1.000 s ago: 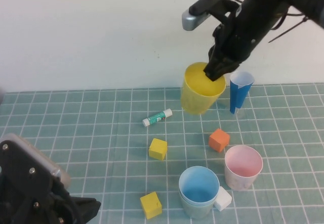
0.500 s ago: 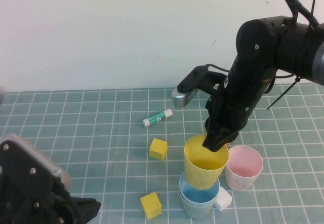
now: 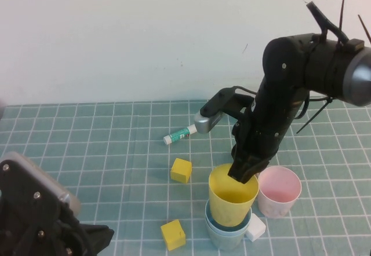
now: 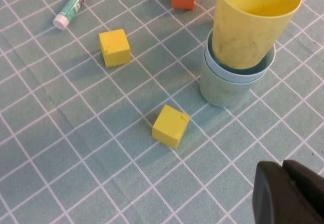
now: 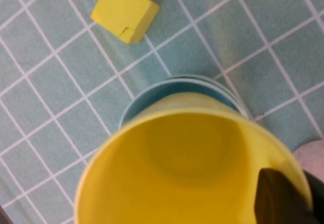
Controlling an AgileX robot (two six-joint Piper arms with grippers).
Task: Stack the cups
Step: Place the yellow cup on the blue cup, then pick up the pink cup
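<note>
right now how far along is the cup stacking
Done: light blue cup sits nested in the green cup. In hand: right gripper, shut on the yellow cup's rim, has it partly inside the blue one. Left: release it, then add the pink cup. Left gripper is shut, parked near-left.

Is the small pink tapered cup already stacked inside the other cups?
No, the small pink tapered cup stands alone on the mat beside the stack, where the right gripper holds the yellow cup.

Yellow cup (image 5: 187, 178) inside light blue cup (image 5: 152, 95) — yellow cube (image 5: 125, 10) nearby
</note>
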